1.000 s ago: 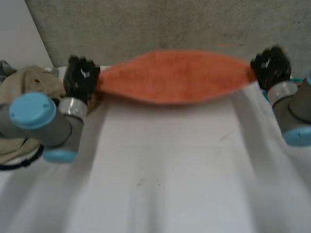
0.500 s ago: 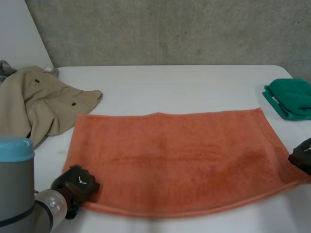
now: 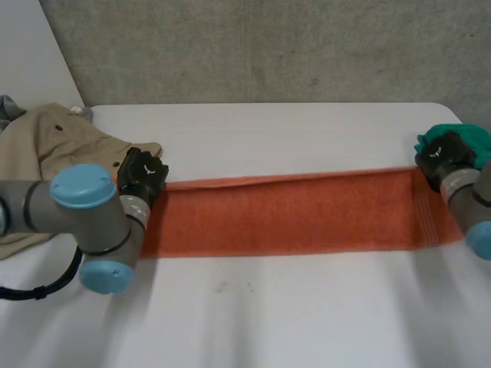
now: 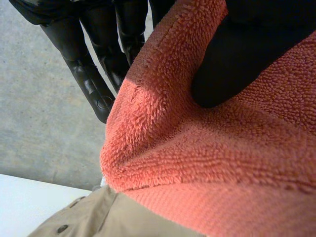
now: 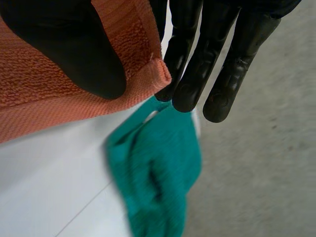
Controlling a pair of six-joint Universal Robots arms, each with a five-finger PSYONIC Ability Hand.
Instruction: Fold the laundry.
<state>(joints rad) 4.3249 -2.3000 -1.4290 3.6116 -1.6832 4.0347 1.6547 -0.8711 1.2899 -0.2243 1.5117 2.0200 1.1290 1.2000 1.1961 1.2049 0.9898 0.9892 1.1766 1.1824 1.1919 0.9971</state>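
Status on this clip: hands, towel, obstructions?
Left hand pinches orange towel at its far left corner, right hand at far right. Towel folded into a long strip on table. Beige jacket near left hand, green cloth near right.

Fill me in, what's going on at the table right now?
The robot is folding an orange towel, which lies as a long doubled strip across the white table. The left hand pinches its far corner beside the beige jacket, and the right hand pinches the opposite far corner next to the green cloth. Neither corner is released yet.
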